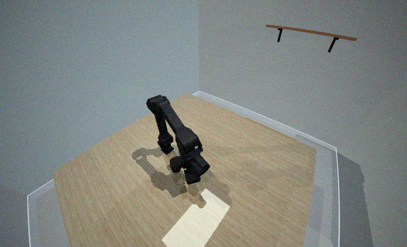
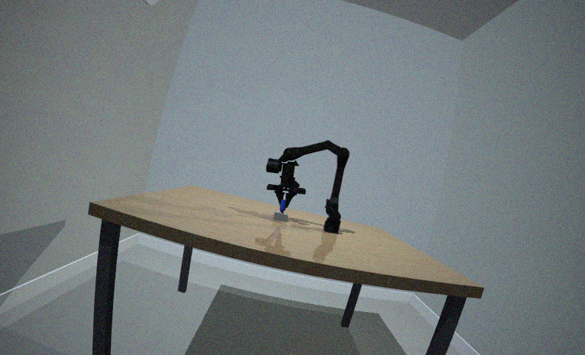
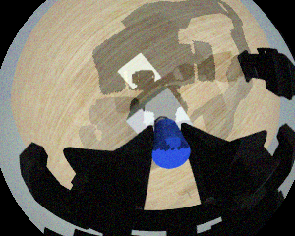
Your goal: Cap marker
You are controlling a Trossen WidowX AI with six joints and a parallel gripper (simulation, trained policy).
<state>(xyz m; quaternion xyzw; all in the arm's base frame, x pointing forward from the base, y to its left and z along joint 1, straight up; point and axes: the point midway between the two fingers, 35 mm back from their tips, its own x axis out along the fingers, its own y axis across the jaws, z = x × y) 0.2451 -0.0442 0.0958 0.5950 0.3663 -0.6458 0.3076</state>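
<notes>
The blue cap [image 2: 282, 205] [image 3: 171, 154] is upright with a slight tilt between the fingers of my gripper [image 2: 283, 203] [image 3: 167, 128], which is shut on it. The grey holder block [image 2: 280, 217] [image 3: 165, 102] stands on the table right below. The cap's lower end is close above the block, over the marker's place. The marker itself is almost wholly hidden by the cap and fingers, and I cannot tell whether the cap is fully seated. In the top view the arm hides the cap and block.
The wooden table [image 1: 260, 189] [image 2: 189, 224] carries the arm's base, which stands right of the block in the exterior view. A bright light patch [image 1: 196, 226] and the arm's shadows lie on the table top. A wall rail [image 1: 309, 31] is far behind.
</notes>
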